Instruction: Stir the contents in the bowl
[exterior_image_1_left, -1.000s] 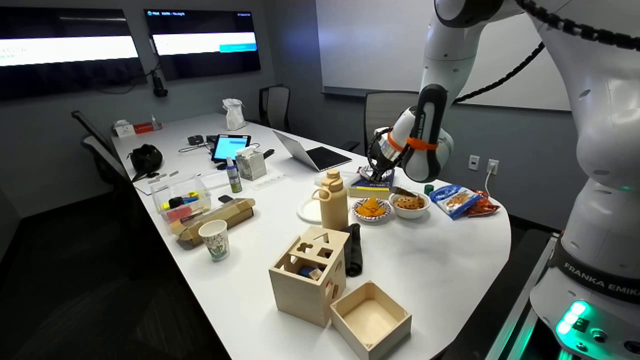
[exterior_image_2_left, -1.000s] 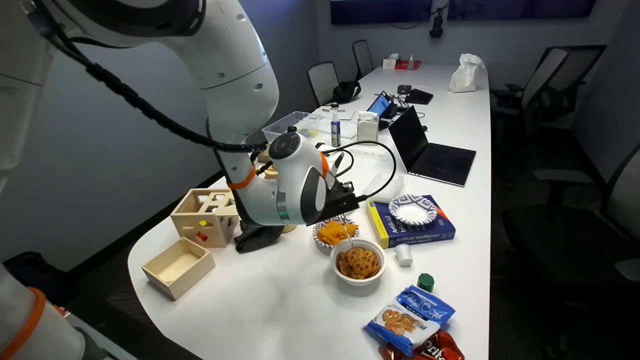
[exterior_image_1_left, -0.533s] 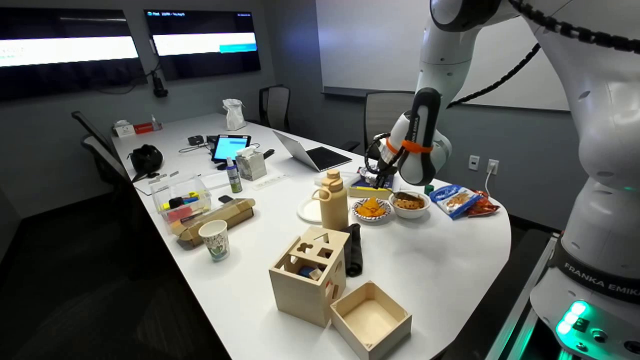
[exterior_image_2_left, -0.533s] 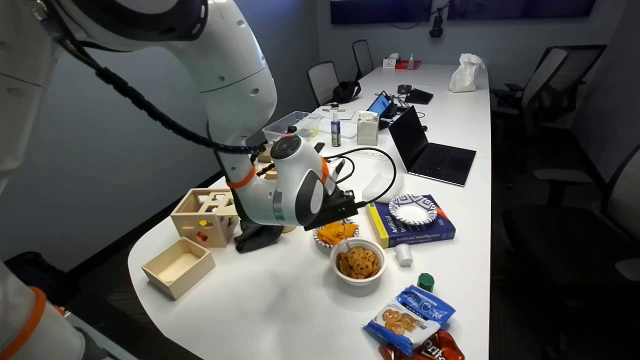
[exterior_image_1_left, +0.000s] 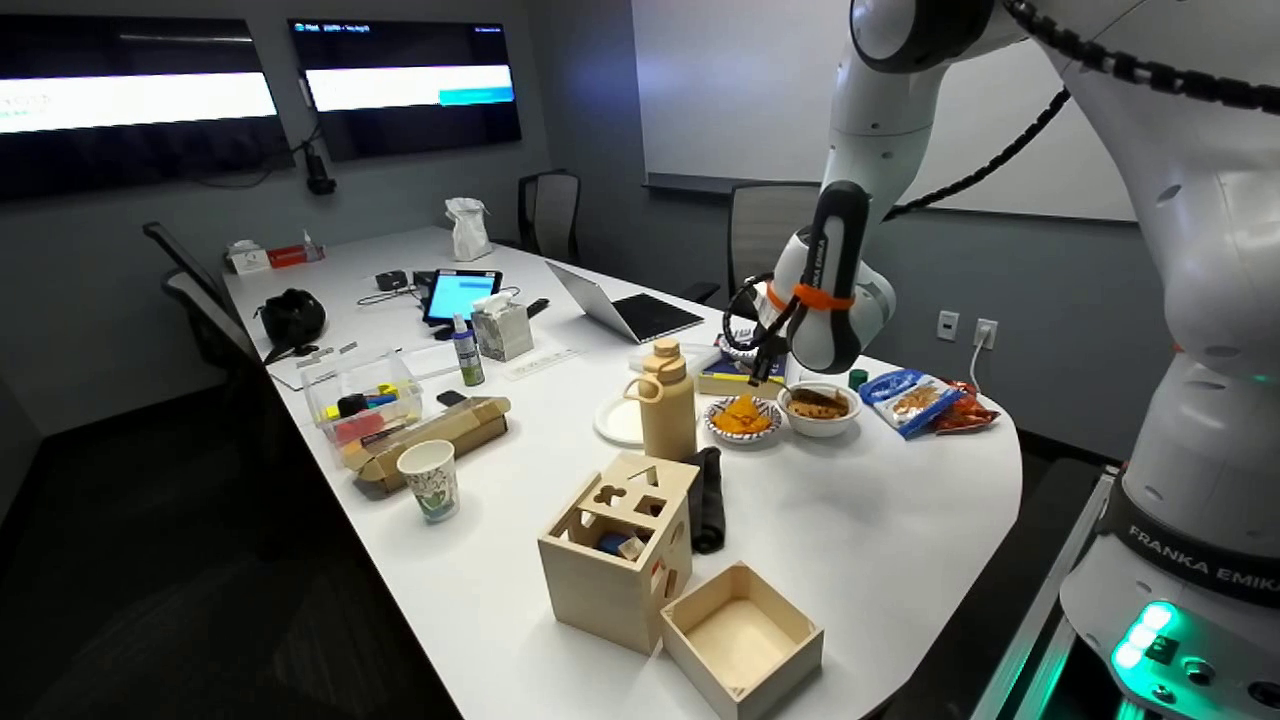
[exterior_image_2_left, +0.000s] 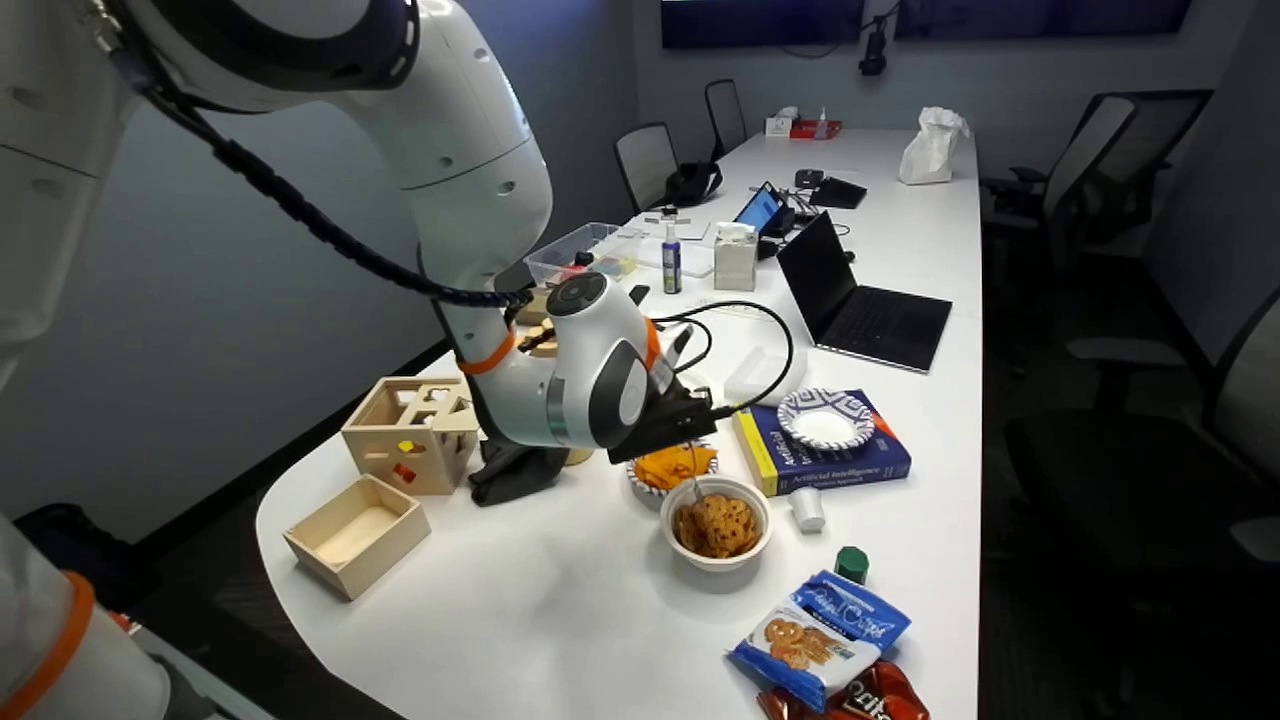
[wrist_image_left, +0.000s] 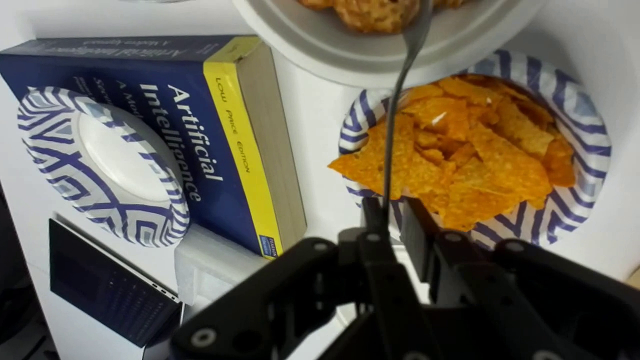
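Note:
A light round bowl (exterior_image_2_left: 715, 564) holds orange-brown crackers (exterior_image_2_left: 720, 526); its rim shows at the top of the wrist view (wrist_image_left: 305, 56), cut off. A metal spoon (wrist_image_left: 391, 130) has its head in the crackers, and its handle slopes from the bowl up to my gripper (wrist_image_left: 394, 204). The fingers stand a little apart. The handle lies against the left finger, with a gap between it and the right finger. In an exterior view my gripper (exterior_image_1_left: 762, 370) is low beside the bowl. A patterned bowl (wrist_image_left: 595, 150) of orange chips (wrist_image_left: 475, 160) sits beneath the handle.
A thick book (exterior_image_2_left: 820, 465) carries a patterned plate (exterior_image_2_left: 825, 428). A small white cup (exterior_image_2_left: 806, 508), a green cap (exterior_image_2_left: 851, 565) and a snack bag (exterior_image_2_left: 825, 635) lie near the bowl. A tan bottle (exterior_image_1_left: 668, 405) and wooden boxes (exterior_image_1_left: 620, 590) stand on the table (exterior_image_1_left: 860, 540).
The gripper has moved down and slightly sideways beside the bowl. The spoon's head has sunk from above the bowl onto the crackers. The bowls have not moved.

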